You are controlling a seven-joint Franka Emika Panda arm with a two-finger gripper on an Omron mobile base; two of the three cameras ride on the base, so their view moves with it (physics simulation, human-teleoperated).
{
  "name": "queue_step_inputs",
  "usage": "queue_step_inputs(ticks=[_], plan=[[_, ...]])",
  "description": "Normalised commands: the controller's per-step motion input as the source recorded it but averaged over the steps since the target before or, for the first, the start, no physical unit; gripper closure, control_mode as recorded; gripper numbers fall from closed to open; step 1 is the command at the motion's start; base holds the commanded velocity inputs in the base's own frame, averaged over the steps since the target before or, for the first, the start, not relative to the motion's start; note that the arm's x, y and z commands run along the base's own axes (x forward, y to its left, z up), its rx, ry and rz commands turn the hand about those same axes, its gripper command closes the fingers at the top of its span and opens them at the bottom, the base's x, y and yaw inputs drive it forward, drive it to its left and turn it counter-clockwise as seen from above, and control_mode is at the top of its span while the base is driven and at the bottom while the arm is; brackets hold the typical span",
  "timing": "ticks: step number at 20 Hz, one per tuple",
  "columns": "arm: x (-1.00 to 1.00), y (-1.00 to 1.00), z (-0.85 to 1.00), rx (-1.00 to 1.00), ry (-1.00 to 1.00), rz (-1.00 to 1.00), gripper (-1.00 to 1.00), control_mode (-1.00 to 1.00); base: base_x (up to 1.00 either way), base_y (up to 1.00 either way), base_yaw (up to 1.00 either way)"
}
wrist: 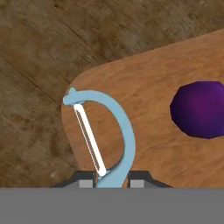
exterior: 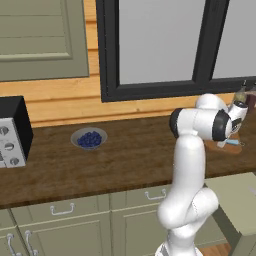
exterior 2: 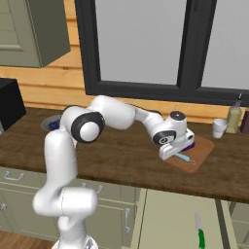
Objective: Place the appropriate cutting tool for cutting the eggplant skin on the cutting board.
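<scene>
A light-blue peeler [wrist: 118,127] with a white blade is clamped between the fingers of my gripper [wrist: 112,180], which is shut on its handle. The peeler's head hangs over the rounded corner of the light-brown cutting board [wrist: 153,78]. The dark purple eggplant [wrist: 201,109] sits on the board, apart from the peeler. In the right base view my gripper [exterior 2: 168,151] is low at the near left end of the cutting board [exterior 2: 199,153], with the peeler [exterior 2: 183,157] sticking out over it. Whether the peeler touches the board I cannot tell.
A bowl of blueberries [exterior: 89,138] stands far left on the dark wooden countertop [exterior: 125,160], beside a black appliance [exterior: 12,132]. A white cup [exterior 2: 219,128] and a bottle [exterior 2: 234,116] stand behind the board. A green-handled knife [exterior 2: 199,231] lies on a lower surface at the front right.
</scene>
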Motion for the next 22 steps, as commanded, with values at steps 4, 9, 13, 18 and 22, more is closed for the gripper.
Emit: queue_step_inputs(ticks=[4, 9, 13, 18, 22], plan=[[0.48, -0.09, -0.06, 0.12, 0.02, 0.00, 1.00, -1.00, 0.00, 0.00, 0.00], [0.36, -0.02, -0.40, 0.07, 0.09, 0.00, 1.00, -1.00, 0.00, 0.00, 0.00], [0.17, 0.09, -0.73, 0.01, 0.15, 0.00, 1.00, -1.00, 0.00, 0.00, 0.00], [0.06, 0.21, -0.40, 0.00, 0.07, 0.00, -1.00, -1.00, 0.00, 0.00, 0.00], [-0.45, 0.09, 0.10, 0.00, -0.01, 0.00, -1.00, -1.00, 0.00, 0.00, 0.00]])
